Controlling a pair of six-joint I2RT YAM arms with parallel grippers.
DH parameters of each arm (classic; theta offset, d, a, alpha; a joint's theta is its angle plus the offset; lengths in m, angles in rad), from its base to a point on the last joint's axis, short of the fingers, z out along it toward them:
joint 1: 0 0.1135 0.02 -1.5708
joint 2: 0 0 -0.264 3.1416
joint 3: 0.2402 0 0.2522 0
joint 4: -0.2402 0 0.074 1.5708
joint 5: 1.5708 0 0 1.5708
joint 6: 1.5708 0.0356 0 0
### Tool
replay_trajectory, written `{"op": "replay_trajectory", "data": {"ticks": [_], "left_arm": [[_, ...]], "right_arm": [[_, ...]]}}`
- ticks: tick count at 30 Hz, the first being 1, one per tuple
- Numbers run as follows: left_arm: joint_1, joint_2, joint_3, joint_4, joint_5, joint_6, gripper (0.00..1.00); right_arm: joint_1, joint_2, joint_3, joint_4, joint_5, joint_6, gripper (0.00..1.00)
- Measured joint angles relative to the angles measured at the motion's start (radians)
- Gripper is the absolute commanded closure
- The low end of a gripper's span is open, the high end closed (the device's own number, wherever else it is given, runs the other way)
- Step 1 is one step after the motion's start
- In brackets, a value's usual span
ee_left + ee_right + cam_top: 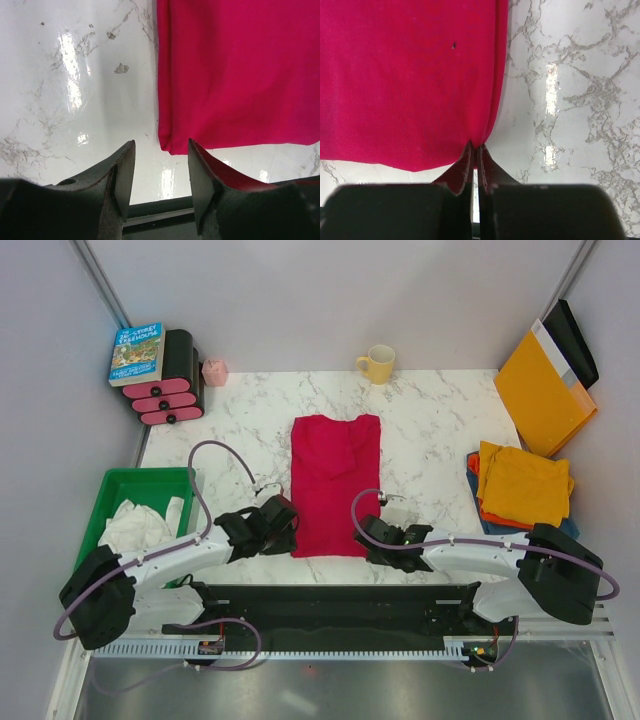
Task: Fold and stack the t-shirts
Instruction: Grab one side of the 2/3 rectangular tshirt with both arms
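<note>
On the table [430, 420] lies one crimson t-shirt [335, 485].

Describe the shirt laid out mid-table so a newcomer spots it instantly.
On the marble table, dead centre, lies the crimson t-shirt, folded into a narrow rectangle. It is the only shirt lying alone: the mustard-yellow shirt tops a stack at the right edge, and white cloth sits in the green bin.

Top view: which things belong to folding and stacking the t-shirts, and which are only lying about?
For the job: red t-shirt; folded stack of mustard, orange and blue shirts; white cloth in the green bin.
Lying about: book; pink drawers; pink cup; yellow mug; orange envelope.
</note>
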Motion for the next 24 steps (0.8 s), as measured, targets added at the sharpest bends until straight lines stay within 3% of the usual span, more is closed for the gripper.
{"op": "replay_trajectory", "data": {"ticks": [12, 24], "left_arm": [[-0.002, 0.047, -0.015, 0.021, 0.046, 0.000, 0.50], [-0.011, 0.090, -0.036, 0.040, 0.077, -0.008, 0.62]], "right_arm": [[0.000, 0.002, 0.002, 0.000, 0.000, 0.000, 0.95], [0.000, 0.001, 0.002, 0.000, 0.000, 0.001, 0.95]]}}
